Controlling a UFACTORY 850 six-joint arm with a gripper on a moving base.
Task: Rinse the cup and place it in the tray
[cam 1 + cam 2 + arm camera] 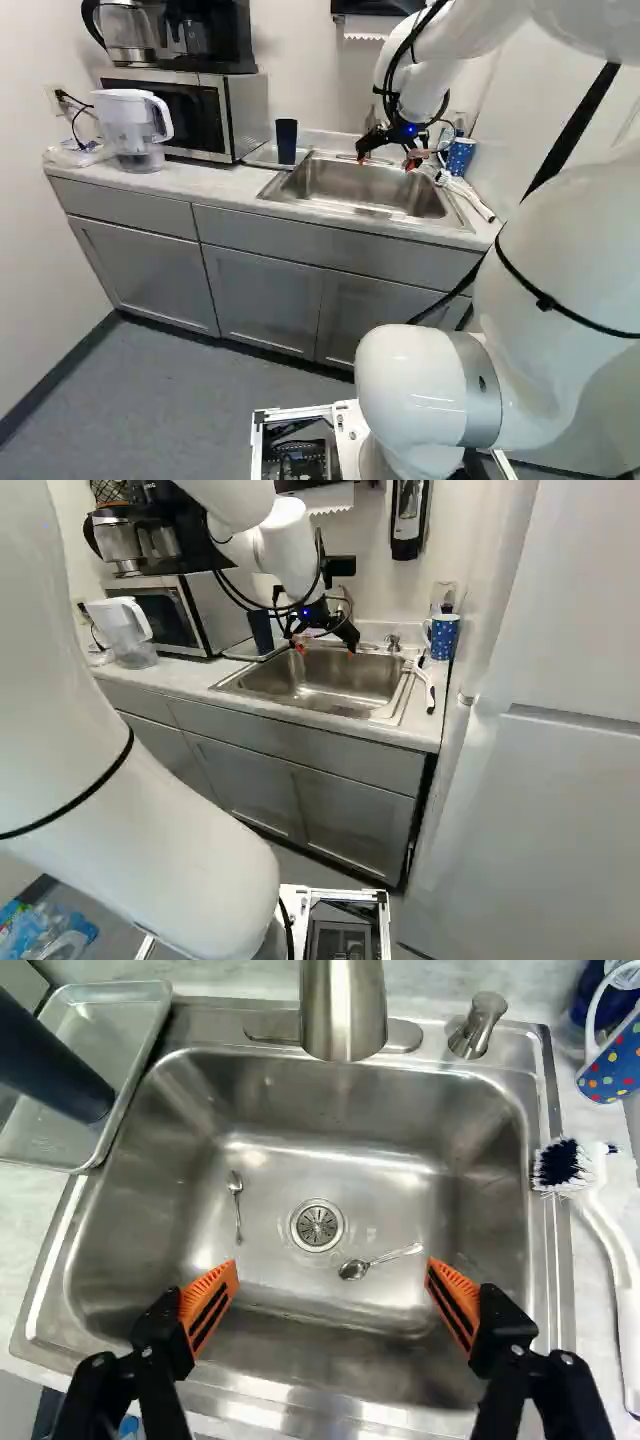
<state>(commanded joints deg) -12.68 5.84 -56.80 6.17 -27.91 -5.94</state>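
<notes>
Over the sink (370, 185) my gripper (388, 162) hangs with its fingers wide apart; in the wrist view the gripper (333, 1280) is open, with nothing between the orange pads. A tall dark blue cup (287, 140) stands upright in a shallow metal tray (112, 1035) beside the sink; in the wrist view the cup (60, 1065) is partly cut off, well away from the fingers. A polka-dot mug (612, 1065) stands on the sink's other side. The faucet (343, 1010) rises beyond the basin.
Two spoons, one near the drain (375, 1262) and one farther off (236, 1200), lie in the basin. A brush (612, 1245) lies on the counter beside the sink. A water pitcher (130, 125) and a microwave (210, 112) stand at the left of the left base view.
</notes>
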